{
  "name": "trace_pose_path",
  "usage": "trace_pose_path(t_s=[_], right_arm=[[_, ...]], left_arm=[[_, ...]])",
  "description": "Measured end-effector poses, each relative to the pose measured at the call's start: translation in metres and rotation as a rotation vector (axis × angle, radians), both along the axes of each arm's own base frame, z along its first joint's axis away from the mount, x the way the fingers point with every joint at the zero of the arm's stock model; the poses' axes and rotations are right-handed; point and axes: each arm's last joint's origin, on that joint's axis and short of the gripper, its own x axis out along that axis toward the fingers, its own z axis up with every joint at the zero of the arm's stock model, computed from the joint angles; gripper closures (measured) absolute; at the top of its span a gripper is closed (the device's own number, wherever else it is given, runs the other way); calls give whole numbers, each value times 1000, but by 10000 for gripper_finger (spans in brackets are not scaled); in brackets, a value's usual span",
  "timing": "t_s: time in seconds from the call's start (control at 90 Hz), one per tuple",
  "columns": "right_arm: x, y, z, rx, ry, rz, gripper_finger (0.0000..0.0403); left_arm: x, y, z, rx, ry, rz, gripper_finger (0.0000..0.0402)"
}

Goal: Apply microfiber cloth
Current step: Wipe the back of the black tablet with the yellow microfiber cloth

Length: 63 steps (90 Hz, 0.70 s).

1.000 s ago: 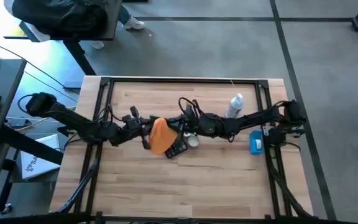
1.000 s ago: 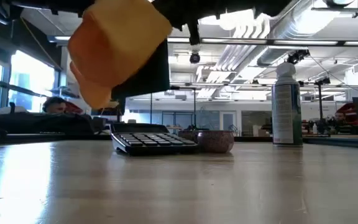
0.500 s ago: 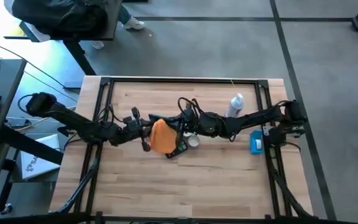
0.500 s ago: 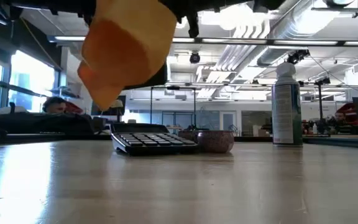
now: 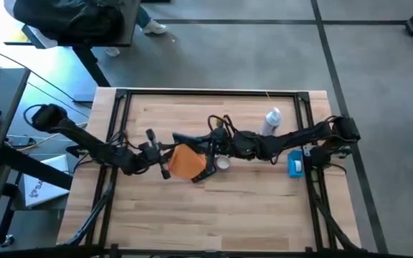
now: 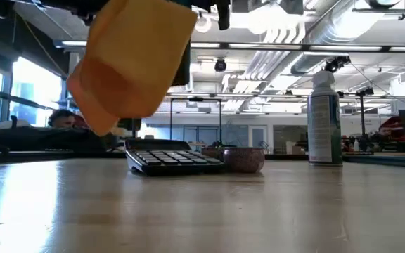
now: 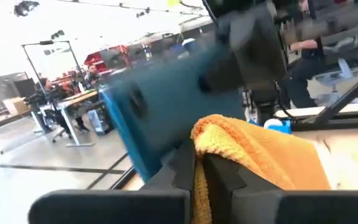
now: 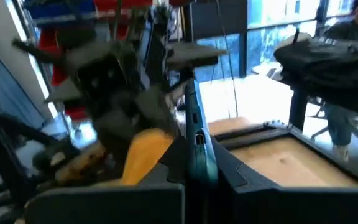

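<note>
The left gripper [image 7: 199, 171] is closed on the edge of the microfiber cloth [image 5: 185, 162], which looks soft and light, hanging limp, while the right gripper [image 8: 194, 163] pinches a thin flat panel.

Bright orange microfiber cloth [image 5: 185, 161] with a yellowish edge, above a black calculator [image 6: 169, 157]. Pale wood table [image 5: 228, 208], black frame. White spray can [image 5: 271, 121]. Small blue object [image 5: 295, 165]. Dark arms.

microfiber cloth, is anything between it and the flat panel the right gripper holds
Nothing visible. The left gripper holds the microfiber cloth in the air right beside the blue-faced panel clamped in the right gripper, with no object between them. The calculator lies on the table below, out of the way.
</note>
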Motion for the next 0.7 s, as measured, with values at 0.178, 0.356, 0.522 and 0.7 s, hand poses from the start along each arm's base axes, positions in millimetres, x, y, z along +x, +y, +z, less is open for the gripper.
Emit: trace_pose_path(t_s=[0.178, 0.356, 0.522, 0.7], right_arm=[[-2, 8, -7, 14, 65, 16, 402], [-3, 16, -14, 10, 112, 83, 402], [-2, 17, -12, 20, 86, 131, 402], [-6, 11, -1, 24, 50, 109, 402]], left_arm=[[-5, -5, 3, 5, -5, 9, 401], [-8, -5, 10, -18, -55, -12, 401], [-8, -6, 10, -2, -45, -20, 401], [-8, -7, 10, -4, -47, -35, 401]])
